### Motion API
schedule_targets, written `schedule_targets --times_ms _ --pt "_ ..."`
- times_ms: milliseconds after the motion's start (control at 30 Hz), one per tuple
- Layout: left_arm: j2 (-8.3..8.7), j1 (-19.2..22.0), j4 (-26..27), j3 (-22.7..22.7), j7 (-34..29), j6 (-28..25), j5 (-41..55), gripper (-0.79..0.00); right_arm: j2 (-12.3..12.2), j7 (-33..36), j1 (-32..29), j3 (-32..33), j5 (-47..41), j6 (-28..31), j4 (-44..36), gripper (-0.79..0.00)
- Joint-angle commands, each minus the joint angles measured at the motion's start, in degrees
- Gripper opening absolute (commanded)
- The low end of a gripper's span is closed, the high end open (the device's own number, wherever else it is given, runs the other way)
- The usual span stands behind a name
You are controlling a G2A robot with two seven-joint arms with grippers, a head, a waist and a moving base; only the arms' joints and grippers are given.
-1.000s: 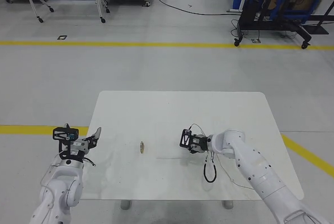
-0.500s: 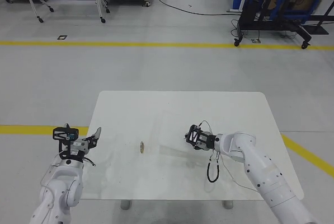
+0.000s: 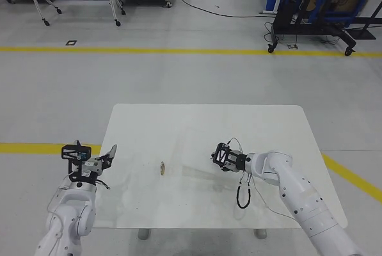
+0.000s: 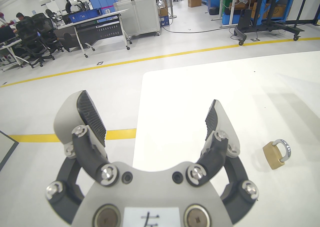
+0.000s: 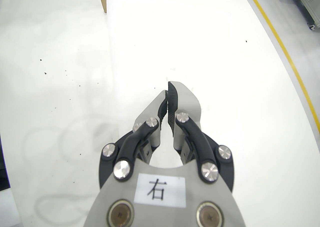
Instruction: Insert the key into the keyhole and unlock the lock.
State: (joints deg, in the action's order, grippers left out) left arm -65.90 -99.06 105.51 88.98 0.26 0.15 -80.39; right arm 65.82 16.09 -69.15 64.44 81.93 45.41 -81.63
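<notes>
On white table (image 3: 178, 125): brass lock (image 3: 162, 168) | floor: yellow lines (image 3: 178, 50)

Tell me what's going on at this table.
A two-armed robot is set up to unlock a brass padlock that lies untouched near the middle of the white table. The left gripper hovers at the table's left edge, jaws open and empty. The right gripper is over the table on the padlock's other side, jaws shut. I cannot tell whether they pinch a key.
</notes>
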Motion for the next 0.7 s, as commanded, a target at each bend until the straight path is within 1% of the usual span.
schedule_targets --times_ms 0,33,367,433,500,533,600,667 --pt "-0.12 0.18 2.41 -4.38 -2.76 -1.15 -8.37 0.0 0.0 0.0 0.0 0.0 0.0 0.0 0.0 -0.785" --pt "-0.21 0.87 3.65 -5.63 -6.11 -1.06 -9.99 0.0 0.0 0.0 0.0 0.0 0.0 0.0 0.0 -0.785" --pt "-0.19 1.04 4.04 -6.06 -6.06 -1.7 -11.05 0.0 0.0 0.0 0.0 0.0 0.0 0.0 0.0 -0.785" --pt "-0.23 1.82 5.34 -8.5 -6.87 -3.9 -13.95 0.0 0.0 0.0 0.0 0.0 0.0 0.0 0.0 -0.785" --pt "-0.47 3.55 5.91 -12.07 -8.87 -5.74 -16.3 0.0 0.0 0.0 0.0 0.0 0.0 0.0 0.0 -0.785" --pt "-0.65 4.7 5.94 -14.19 -9.87 -6.53 -17.44 0.0 0.03 -0.21 -0.35 -0.28 -0.55 0.21 0.2 -0.785" --pt "-1.14 7.79 5.5 -18.41 -12.19 -7.96 -19.17 0.0 0.03 -0.83 0.02 -0.62 -2.19 2.43 0.94 -0.785" --pt "-1.71 10.54 4.92 -22.35 -14.29 -9.55 -19.31 0.0 0.0 -1.12 0.64 -0.57 -2.91 3.21 1.99 -0.785"
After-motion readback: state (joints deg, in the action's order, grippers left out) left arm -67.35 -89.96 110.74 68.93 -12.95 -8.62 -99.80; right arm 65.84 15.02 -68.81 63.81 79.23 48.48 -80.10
